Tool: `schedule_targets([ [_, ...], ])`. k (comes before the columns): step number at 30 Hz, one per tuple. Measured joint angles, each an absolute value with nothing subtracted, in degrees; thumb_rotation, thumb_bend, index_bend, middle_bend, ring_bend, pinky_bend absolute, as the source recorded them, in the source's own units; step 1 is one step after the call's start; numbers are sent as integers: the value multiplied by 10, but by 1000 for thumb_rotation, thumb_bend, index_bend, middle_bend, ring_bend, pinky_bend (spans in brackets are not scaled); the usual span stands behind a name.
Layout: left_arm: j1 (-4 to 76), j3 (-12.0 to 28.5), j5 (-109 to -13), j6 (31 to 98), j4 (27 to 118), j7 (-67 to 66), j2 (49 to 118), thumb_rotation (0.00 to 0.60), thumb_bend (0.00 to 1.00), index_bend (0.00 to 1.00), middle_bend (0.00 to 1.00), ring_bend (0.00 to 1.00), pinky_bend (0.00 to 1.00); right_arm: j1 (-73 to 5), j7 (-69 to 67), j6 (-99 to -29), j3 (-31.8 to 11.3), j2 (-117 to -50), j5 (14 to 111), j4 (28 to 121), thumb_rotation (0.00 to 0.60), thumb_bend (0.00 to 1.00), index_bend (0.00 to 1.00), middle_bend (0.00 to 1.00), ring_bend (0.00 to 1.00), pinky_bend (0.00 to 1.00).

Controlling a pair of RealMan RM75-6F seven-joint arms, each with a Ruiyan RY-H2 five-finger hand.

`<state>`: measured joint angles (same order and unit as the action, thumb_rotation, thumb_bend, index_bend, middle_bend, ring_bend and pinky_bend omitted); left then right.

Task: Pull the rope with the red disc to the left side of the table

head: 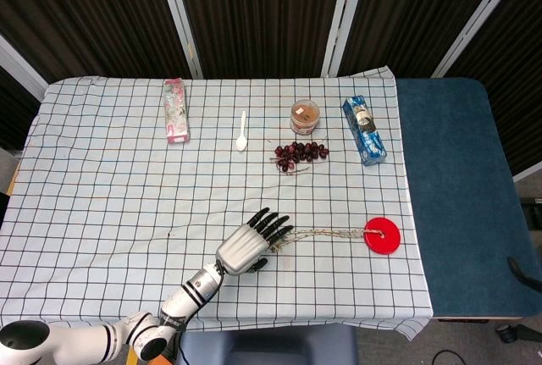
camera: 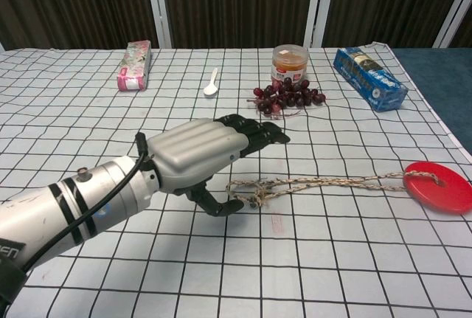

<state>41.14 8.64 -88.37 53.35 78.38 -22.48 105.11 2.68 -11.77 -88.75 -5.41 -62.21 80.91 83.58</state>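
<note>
Rope lies flat on the checked cloth, right of centre near the front edge, running sideways. Its knotted, looped end points left; the red disc sits at its right end, close to the cloth's right border. Left hand is over the knotted end, palm down, fingers stretched out and slightly apart, thumb hanging below beside the knot. Holding nothing; can't tell whether the thumb touches the rope. Right hand only partly in the head view, at its right edge. Along the far side: pink packet, white spoon, grapes, small jar, blue box.
</note>
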Motion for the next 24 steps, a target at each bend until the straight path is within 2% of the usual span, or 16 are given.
schedule_targets([
  [5,424,83,-885,533,734,-219,1069,600,365,0,0,0,0,27,-118,-882,-56,-624,803,831,600,374,0,0,0,0],
  [11,435,67,-889,539,690,-200,1080,600,366,59,0,0,0,26,-114,-877,-57,-626,801,827,600,374,0,0,0,0],
  [24,449,60,-890,551,635,-179,1106,600,368,340,0,0,0,27,-111,-874,-60,-625,797,828,600,374,0,0,0,0],
])
